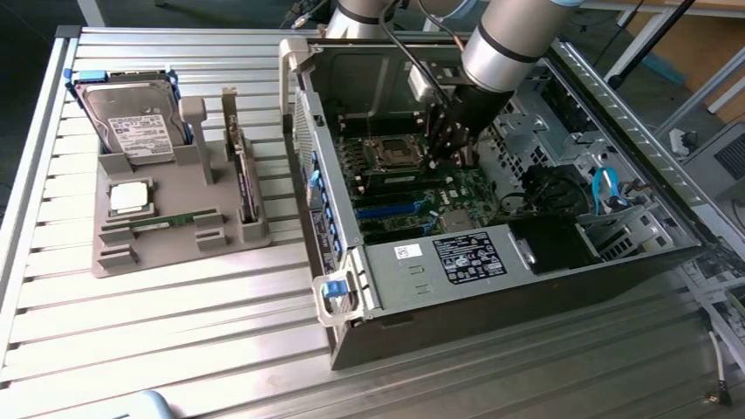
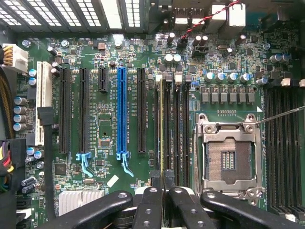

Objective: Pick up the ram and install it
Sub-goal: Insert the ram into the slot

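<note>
green circuit board point(image 1: 466, 196) lines the floor of the open computer case point(image 1: 466, 319), which lies on a ribbed aluminium table point(image 1: 174, 340). the arm point(image 1: 512, 39) reaches in from twelve o'clock in the exterior view, and its gripper point(image 1: 447, 155) hangs just at three o'clock of the processor socket point(image 1: 396, 155).

in the wrist view the gripper point(image 2: 162, 182) has its jaws drawn narrow, pinched on the ram point(image 2: 162, 129). the ram shows edge-on as a thin strip, lined up with the black memory slots point(image 2: 177, 129) between the processor socket point(image 2: 228, 160) and a long blue card slot point(image 2: 122, 114). whether it is seated i cannot tell.

close by stand round capacitors point(image 2: 219, 76), the socket's thin wire lever point(image 2: 281, 114) and a red-and-black twisted wire point(image 2: 209, 18).

at nine o'clock of the case a grey tray point(image 1: 174, 257) carries a hard drive point(image 1: 134, 127), a silver processor chip point(image 1: 128, 196), a dark expansion card point(image 1: 242, 188) and a twin stick point(image 1: 173, 221).

the drive's white label and the case's black sticker point(image 1: 466, 259) bear print too small to read.
</note>
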You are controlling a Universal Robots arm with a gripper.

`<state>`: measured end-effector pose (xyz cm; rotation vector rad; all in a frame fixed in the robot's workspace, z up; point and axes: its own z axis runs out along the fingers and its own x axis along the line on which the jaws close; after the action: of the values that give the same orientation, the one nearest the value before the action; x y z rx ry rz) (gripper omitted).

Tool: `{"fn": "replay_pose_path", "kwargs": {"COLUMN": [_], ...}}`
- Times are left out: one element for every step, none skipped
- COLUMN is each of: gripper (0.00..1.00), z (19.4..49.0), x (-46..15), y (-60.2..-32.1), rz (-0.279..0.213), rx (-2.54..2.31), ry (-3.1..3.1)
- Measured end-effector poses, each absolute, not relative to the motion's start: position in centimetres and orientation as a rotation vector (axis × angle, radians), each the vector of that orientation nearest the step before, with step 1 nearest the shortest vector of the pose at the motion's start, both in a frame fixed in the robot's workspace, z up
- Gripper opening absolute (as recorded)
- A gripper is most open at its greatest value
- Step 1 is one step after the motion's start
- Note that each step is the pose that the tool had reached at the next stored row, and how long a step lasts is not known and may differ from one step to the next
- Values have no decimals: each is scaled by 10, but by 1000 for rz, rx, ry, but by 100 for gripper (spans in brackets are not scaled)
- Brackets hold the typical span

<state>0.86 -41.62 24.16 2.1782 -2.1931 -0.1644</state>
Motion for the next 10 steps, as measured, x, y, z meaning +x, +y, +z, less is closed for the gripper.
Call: {"fn": "replay_pose_path", "kwargs": {"gripper": [12,12,12,12,12,12,12,12,12,12], "z": [242,242,241,241,241,241,241,241,240,240], "x": [9,9,9,9,9,9,9,9,9,9], "y": [-416,-416,-416,-416,-416,-416,-416,-416,-416,-416], "rz": [-164,-164,-164,-164,-164,-164,-164,-164,-164,-164], "rx": [2178,2178,2178,2178,2178,2178,2178,2178,2178,2178], "ry": [-2193,-2193,-2193,-2193,-2193,-2193,-2193,-2193,-2193,-2193]}}
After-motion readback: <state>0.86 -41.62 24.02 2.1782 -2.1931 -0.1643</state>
